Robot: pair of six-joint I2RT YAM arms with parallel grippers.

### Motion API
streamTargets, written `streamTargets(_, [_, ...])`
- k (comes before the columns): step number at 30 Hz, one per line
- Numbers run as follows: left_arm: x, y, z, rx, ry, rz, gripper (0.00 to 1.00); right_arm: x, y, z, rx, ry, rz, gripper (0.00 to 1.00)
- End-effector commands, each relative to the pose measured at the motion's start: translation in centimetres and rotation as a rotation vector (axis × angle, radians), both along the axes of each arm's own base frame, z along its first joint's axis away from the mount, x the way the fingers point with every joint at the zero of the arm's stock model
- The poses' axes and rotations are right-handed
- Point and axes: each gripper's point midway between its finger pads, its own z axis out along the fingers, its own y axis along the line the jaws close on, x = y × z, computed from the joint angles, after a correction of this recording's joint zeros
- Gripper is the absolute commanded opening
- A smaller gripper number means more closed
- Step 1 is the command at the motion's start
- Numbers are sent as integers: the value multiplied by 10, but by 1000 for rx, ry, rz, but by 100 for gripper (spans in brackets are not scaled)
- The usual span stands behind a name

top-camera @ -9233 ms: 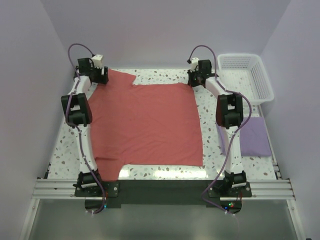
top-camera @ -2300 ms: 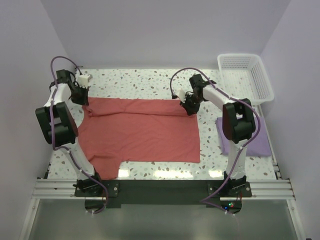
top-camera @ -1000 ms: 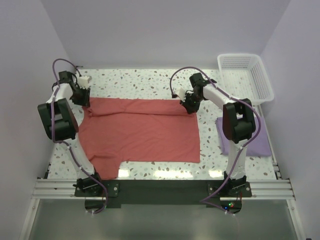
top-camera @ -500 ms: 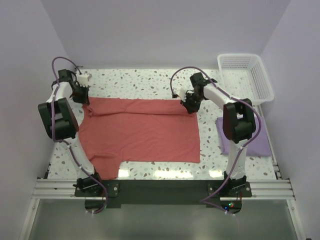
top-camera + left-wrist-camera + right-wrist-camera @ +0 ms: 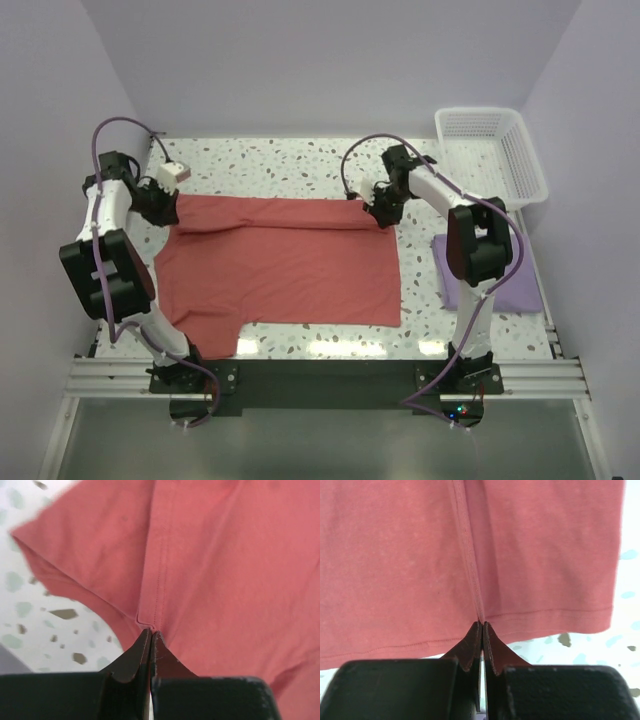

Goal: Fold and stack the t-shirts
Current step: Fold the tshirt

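The salmon t-shirt (image 5: 290,260) lies across the middle of the table, its far part folded toward me, one sleeve at the near left. At the shirt's far left corner my left gripper (image 5: 168,212) is shut on the cloth; in the left wrist view its jaws (image 5: 151,631) pinch the salmon t-shirt (image 5: 225,555) at the sleeve seam. My right gripper (image 5: 381,215) is shut on the far right corner, and in the right wrist view it (image 5: 481,623) nips the folded edge of the shirt (image 5: 395,555). The lavender t-shirt (image 5: 512,278), a folded rectangle, lies at the right, partly behind my right arm.
A white lattice basket (image 5: 520,160) stands at the far right corner. The speckled table (image 5: 280,160) shows bare beyond the shirt and along the near edge. Purple walls close in on both sides and the back.
My left gripper has closed on the shirt's far left corner, and the left arm's elbow has swung out to the left. The right gripper has moved nearer, and the shirt's far part is now folded toward me.
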Motion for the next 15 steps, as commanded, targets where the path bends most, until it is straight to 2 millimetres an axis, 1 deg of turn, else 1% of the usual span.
streamTargets(1, [-44, -13, -19, -9, 62, -198, 0, -12, -12, 9, -37, -10, 61, 0])
streamTargets(2, [-50, -14, -20, 1, 58, -223, 0, -17, -13, 4, -42, 5, 69, 0])
streamTargets(3, [-64, -19, -31, -2, 84, -257, 0, -19, -14, 2, -48, 11, 76, 0])
streamTargets(5, [-72, -18, -38, 38, 69, -323, 11, -25, -16, -5, -61, 26, 91, 0])
streamTargets(6, [-78, -19, -44, 39, 81, -333, 19, -26, -15, -6, -62, 28, 96, 0])
streamTargets(8, [-85, -23, -49, 27, 98, -377, 27, -29, -14, -10, -65, 32, 104, 0])
streamTargets(9, [-79, -27, -43, 0, 76, -378, 33, -29, -14, -11, -65, 32, 106, 0])
streamTargets(10, [-79, -31, -41, -38, 87, -368, 36, -31, -12, -13, -65, 34, 109, 0])
streamTargets(11, [-74, -35, -36, -69, 77, -364, 42, -31, -11, -13, -64, 32, 109, 0])
streamTargets(12, [-62, -41, -24, -109, 33, -354, 52, -30, -11, -13, -64, 31, 108, 0])
streamTargets(13, [-52, -43, -23, -145, 39, -292, 53, -30, -10, -14, -62, 32, 107, 0])
streamTargets(14, [-43, -50, -20, -162, 31, -283, 54, -30, -10, -14, -64, 34, 105, 0])
streamTargets(15, [-33, -53, -15, -173, 15, -269, 60, -30, -10, -15, -65, 37, 105, 0])
